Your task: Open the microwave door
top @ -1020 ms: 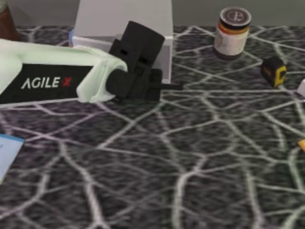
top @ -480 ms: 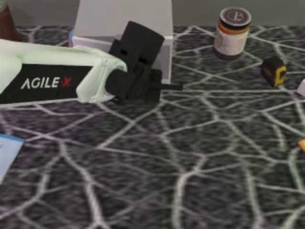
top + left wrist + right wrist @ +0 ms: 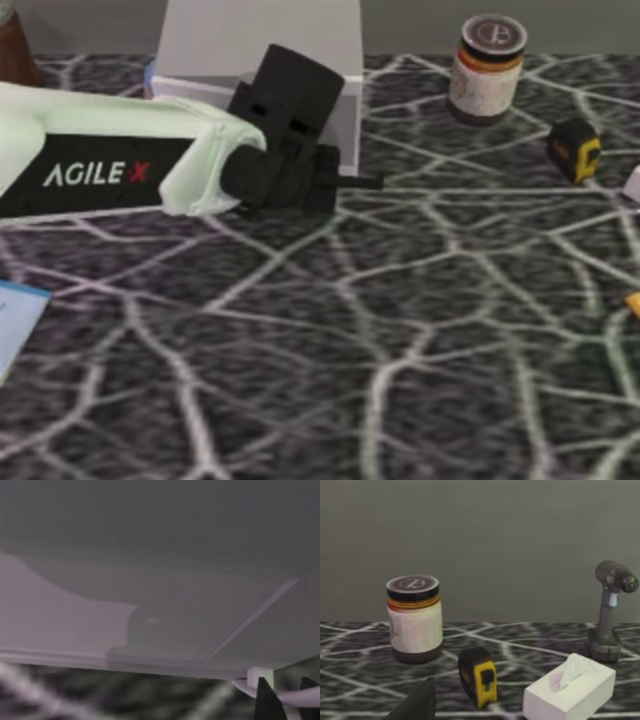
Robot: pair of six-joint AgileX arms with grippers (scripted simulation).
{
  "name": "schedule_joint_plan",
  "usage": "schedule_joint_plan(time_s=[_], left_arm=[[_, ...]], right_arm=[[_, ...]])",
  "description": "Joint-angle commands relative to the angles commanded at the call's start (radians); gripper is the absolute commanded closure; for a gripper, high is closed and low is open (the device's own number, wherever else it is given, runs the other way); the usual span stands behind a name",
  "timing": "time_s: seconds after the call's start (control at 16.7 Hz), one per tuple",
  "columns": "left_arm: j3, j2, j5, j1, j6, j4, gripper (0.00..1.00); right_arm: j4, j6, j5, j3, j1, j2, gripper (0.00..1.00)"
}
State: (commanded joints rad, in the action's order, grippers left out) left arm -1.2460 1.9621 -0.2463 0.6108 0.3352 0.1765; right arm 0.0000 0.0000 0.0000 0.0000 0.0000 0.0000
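Reaching across the dark, white-veined surface [image 3: 420, 330], the left pincer [image 3: 345, 180] pressed against the front lower edge of the boxy pale grey microwave [image 3: 260, 40] at the far left (finger spread could not be told); its door [image 3: 150, 615] looked closed.

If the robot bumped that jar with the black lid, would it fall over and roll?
Probably not easily: the jar stands upright on a flat, wide base and looks squat. A hard knock high up might tip it, and then its round sides would likely let it roll across the table.
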Motion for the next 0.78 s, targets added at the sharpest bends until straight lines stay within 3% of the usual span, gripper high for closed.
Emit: schedule_joint_plan(time_s=[0.78], left_arm=[[0.018, -0.018, 0.020, -0.002, -0.020, -0.016, 1.00]], right_arm=[[0.000, 0.000, 0.000, 0.000, 0.000, 0.000, 0.00]])
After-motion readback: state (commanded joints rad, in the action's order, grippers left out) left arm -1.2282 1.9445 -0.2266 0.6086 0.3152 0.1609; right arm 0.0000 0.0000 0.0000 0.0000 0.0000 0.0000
